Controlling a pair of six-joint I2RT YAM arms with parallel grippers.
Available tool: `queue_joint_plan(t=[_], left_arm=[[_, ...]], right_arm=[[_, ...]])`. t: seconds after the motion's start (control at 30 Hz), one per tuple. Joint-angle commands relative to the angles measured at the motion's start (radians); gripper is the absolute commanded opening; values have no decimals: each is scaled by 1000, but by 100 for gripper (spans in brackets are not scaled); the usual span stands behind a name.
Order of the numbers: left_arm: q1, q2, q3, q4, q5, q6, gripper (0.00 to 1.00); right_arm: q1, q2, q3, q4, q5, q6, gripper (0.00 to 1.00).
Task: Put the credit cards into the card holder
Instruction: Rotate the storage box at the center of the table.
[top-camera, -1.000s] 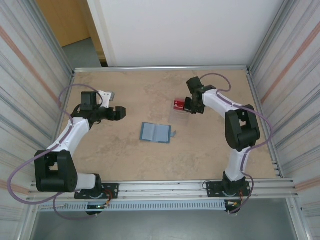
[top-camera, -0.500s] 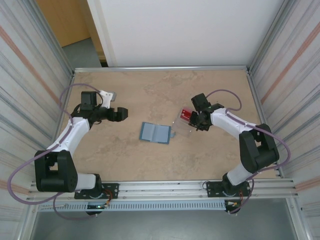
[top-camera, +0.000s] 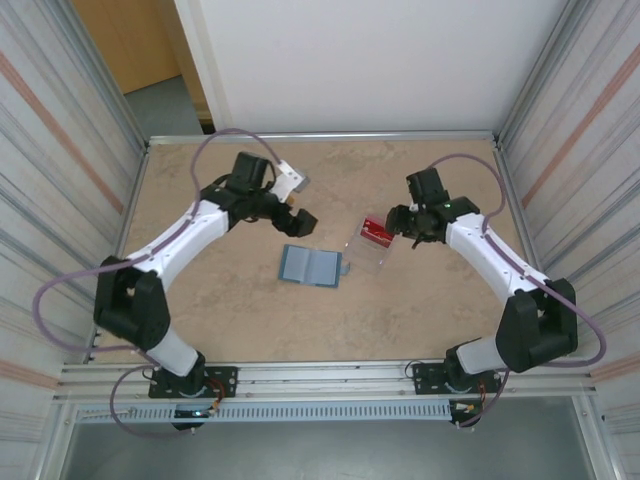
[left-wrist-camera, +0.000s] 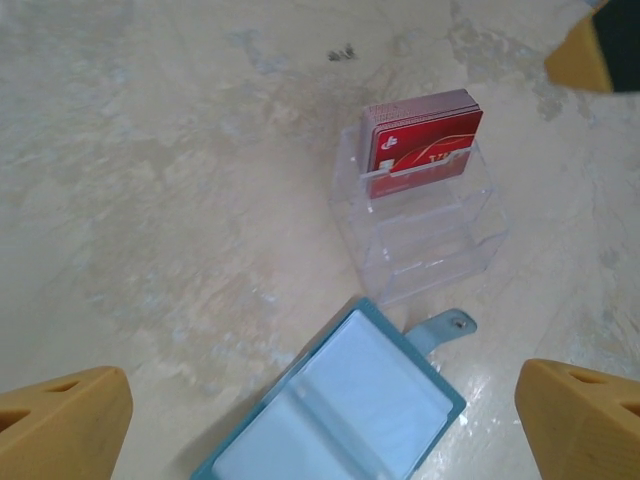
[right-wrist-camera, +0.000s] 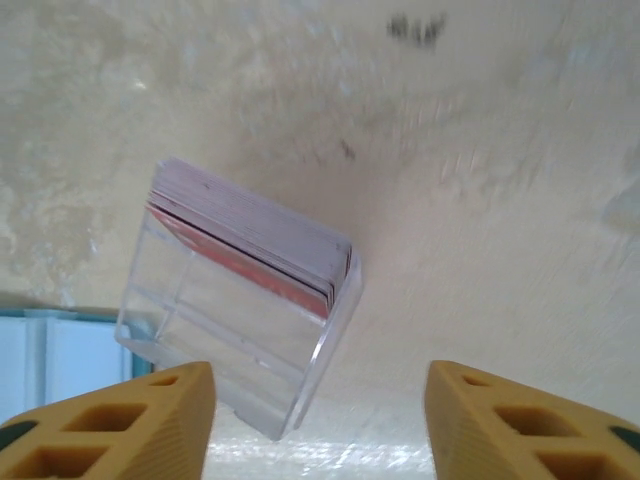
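Note:
The credit cards (top-camera: 377, 231) are a red stack standing in the far end of a clear plastic case (top-camera: 366, 250) on the table. The open teal card holder (top-camera: 312, 265) lies just left of the case, snap tab toward it. My left gripper (top-camera: 299, 222) hovers open above the holder's far-left side; in its wrist view the left gripper (left-wrist-camera: 320, 440) frames the card holder (left-wrist-camera: 340, 405), with the credit cards (left-wrist-camera: 425, 140) and case (left-wrist-camera: 430, 235) beyond. My right gripper (top-camera: 401, 227) is open just right of the cards. The right gripper (right-wrist-camera: 320, 420) stands apart from the case (right-wrist-camera: 230, 335) and credit cards (right-wrist-camera: 255, 235).
Corrugated metal walls stand on both sides of the tan table (top-camera: 250, 320), with a metal rail along the near edge. A tip of the right gripper's finger (left-wrist-camera: 590, 50) shows at the top right of the left wrist view. The card holder (right-wrist-camera: 45, 350) shows at the right wrist view's left edge.
The right gripper carried the case with the cards nearer to the holder, then opened and let go. The left arm swung from the left side toward the middle, opening wider.

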Motion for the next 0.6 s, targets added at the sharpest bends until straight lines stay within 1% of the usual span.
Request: queue_joint_plan(t=[0.0,0.07,0.13,0.2,0.27,0.33,0.43,0.47,0.53,0.57], left_arm=[[-50,88,87,-13,-17,-16,99],[-70,151,145,-26,-19,-33,99],[-84,218,207,-55,-7,-55,97],[-97,280,269,-84,10,-74,94],[-109,338,316,-104,29,-88,87],[-118,386,352,-121,45,-99,81],[-136,432,374,-122,49,-103,74],[-143,448,386,-126,48,-99,73],[-155,466,409,-142,38,-87,65],[-162,502,420,-157,29,-81,63]], right_arm=[[-36,-25,58,-31,-9,-277,62],[-39,-18,78,-19,3,-390,68],[-43,-15,81,0,-24,-482,70],[-45,-13,83,22,-69,-566,71],[-58,-6,75,52,-131,-630,71],[-84,6,73,78,-171,-630,71],[-140,35,59,122,-268,-579,70],[-151,47,55,130,-287,-563,70],[-168,68,51,135,-294,-520,69],[-179,74,46,134,-307,-488,68]])
